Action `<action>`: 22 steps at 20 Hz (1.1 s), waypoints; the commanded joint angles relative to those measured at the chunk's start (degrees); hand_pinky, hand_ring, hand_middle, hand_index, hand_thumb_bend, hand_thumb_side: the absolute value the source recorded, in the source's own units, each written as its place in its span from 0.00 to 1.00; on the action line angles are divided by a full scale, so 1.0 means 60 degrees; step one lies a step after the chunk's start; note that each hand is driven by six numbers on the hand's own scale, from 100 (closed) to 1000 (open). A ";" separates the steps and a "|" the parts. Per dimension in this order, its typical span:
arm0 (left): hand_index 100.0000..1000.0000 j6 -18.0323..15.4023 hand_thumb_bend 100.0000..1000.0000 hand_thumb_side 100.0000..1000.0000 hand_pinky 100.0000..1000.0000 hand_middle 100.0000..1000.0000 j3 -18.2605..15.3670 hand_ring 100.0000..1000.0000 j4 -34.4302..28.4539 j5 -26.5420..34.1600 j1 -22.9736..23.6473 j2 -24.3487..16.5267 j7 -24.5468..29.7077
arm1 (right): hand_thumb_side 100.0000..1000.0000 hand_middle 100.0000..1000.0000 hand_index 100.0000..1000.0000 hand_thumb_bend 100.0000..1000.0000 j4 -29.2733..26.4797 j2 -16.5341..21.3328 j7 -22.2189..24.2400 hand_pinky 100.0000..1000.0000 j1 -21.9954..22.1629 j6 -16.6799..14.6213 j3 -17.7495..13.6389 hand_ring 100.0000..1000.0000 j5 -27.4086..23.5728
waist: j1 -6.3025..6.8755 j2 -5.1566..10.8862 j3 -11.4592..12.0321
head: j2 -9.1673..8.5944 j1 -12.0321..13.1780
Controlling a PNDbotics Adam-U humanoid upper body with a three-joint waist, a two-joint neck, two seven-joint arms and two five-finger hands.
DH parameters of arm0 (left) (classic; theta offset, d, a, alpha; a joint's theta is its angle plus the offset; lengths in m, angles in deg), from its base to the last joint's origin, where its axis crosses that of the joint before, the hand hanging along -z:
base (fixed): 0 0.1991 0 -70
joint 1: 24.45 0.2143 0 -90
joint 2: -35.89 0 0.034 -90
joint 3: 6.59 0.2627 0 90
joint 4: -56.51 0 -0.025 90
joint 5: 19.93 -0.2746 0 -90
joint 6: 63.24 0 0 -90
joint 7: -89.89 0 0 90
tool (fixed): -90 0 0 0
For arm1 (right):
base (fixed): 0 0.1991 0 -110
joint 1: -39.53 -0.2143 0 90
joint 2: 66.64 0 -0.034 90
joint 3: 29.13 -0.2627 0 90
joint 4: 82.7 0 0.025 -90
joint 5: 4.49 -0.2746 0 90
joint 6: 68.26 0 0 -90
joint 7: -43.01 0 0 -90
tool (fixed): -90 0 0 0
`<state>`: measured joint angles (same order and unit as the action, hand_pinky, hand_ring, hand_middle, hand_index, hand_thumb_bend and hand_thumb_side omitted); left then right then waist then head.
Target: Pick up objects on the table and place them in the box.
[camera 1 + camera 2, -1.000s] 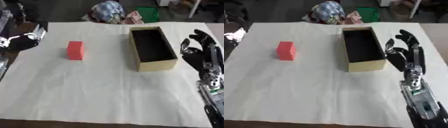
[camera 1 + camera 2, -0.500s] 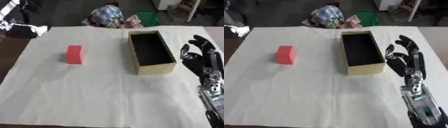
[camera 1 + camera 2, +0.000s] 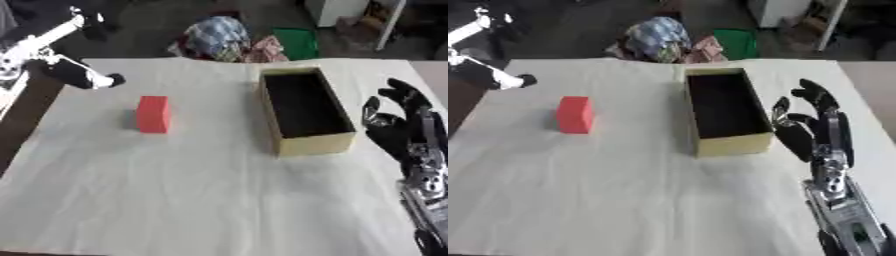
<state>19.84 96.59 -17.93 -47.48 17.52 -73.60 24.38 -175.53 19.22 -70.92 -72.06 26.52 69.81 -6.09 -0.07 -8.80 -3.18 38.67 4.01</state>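
Red block [image 3: 153, 114] sits left of centre on your bench [image 3: 175, 190], apart from the open box [image 3: 305, 111], while your right hand [image 3: 811, 131] hovers spread at the right.

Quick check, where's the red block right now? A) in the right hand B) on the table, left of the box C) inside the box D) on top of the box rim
B: the red block sits on the white table cover, apart from and left of the box, whose inside shows dark and empty; the right hand is open beside the box, holding nothing.
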 commanded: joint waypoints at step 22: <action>0.92 -0.1891 0.77 0.00 0.80 0.80 -0.0115 0.80 0.2433 -0.3496 -0.1179 0.0923 0.0941 | 0.00 0.69 0.84 0.00 -0.0029 0.0192 0.0066 0.63 -0.0077 -0.0054 0.0044 0.93 -0.0086 | 0.0058 0.0071 -0.0185 | 0.0329 -0.0002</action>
<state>8.93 96.84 -3.57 -67.80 11.94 -67.33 30.19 -175.20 19.25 -70.70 -71.66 26.29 70.12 -6.51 0.23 -9.16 -4.30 40.23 4.01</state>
